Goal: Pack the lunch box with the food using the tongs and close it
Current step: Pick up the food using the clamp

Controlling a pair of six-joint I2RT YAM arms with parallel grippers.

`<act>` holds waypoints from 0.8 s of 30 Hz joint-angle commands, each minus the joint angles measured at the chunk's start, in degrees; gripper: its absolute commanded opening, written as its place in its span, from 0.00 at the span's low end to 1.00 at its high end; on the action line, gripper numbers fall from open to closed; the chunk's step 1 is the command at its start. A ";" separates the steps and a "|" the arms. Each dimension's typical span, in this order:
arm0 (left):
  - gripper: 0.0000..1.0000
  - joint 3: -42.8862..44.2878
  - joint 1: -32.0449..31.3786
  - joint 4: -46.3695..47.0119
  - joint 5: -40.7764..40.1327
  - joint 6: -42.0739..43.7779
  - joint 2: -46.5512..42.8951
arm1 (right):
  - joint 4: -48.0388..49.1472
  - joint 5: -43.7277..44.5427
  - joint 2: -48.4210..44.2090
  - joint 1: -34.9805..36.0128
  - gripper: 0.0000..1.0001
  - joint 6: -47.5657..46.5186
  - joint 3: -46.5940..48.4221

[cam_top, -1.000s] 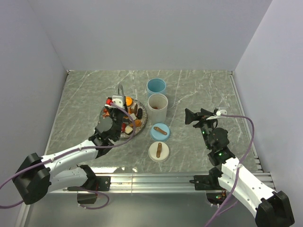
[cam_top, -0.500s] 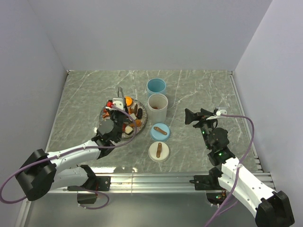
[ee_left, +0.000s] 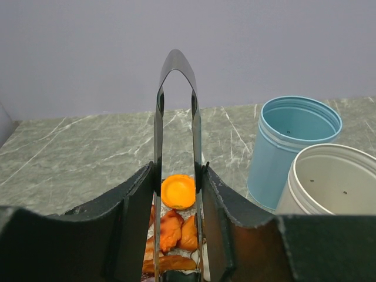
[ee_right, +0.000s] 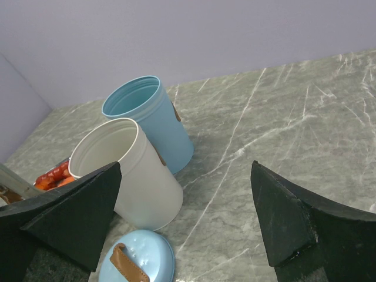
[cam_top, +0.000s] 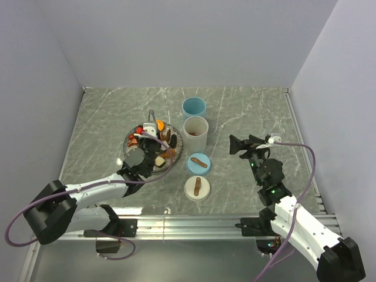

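**Clerk:** Largest item first.

**Checker:** Counter, grey marbled, beneath both grippers.

**Clerk:** Grippers?

**Checker:** Left gripper: half closed, its two fingers pressed against the outer faces of the tongs, one finger on each arm. Right gripper: spread wide, nothing between its fingers, touching nothing.

**Clerk:** Plate?

**Checker:** Plate, directly under the left gripper, well off to the left of the right one.

**Clerk:** Containers?

**Checker:** Blue cup and white cup, both upright and open, side by side. They stand ahead and to the right of the left gripper, and ahead and to the left of the right gripper. The white one is the nearer to each.

**Clerk:** Lids?

**Checker:** Blue lid with a brown strap, flat on the counter well below and off to the left of the right gripper. White lid, flat on the counter, just nearer the arm bases than the blue lid.

**Clerk:** Tongs, position?

**Checker:** Clamped between the left fingers, with the joined end reaching beyond them. The working tips sit under the gripper, out of view.

**Clerk:** Smallest?

**Checker:** Food: an orange disc and orange chunks on the plate, seen in the gap between the left fingers.
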 commanded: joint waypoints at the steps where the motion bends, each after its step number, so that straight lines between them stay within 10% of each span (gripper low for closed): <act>1: 0.42 0.72 -0.08 2.52 -0.41 0.03 1.11 | 1.86 -0.32 -0.38 -0.36 0.98 -0.41 -0.14; 13: 0.16 3.88 -0.17 -0.64 0.55 0.56 0.78 | 1.77 -0.06 -0.21 -0.36 0.98 -0.41 -0.14; 24: 0.14 9.42 -0.26 -9.78 4.86 0.47 -6.52 | 1.77 0.03 -0.38 -0.36 0.98 -0.32 -0.23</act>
